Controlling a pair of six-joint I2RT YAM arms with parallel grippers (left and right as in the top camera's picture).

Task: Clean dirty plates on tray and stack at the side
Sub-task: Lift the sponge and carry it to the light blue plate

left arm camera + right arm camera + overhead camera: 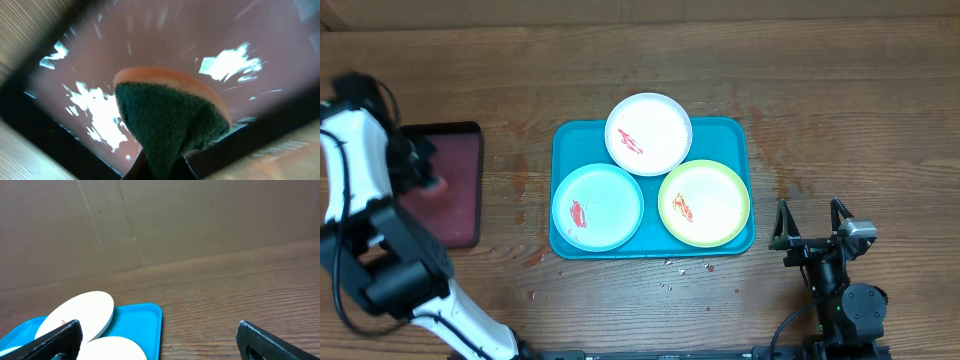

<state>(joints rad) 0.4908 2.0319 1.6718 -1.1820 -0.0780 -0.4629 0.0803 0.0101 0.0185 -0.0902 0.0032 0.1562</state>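
Observation:
The teal tray (725,135) holds three plates: a white plate (648,133) at the back, a pale blue plate (597,206) at front left and a yellow-green plate (704,203) at front right. Each has a red or orange smear. My left gripper (423,160) is over a maroon tray (460,200), well left of the plates. In the left wrist view it (162,167) is shut on a sponge (170,120), green scouring face toward the camera and orange foam behind. My right gripper (810,225) is open and empty, right of the teal tray's front corner; its wrist view shows the white plate (80,312) and tray corner (145,322).
The black-rimmed maroon tray (150,40) lies on the wooden table left of the teal tray. Small crumbs or specks (670,265) lie on the table just in front of the teal tray. A cardboard wall (160,220) stands behind the table.

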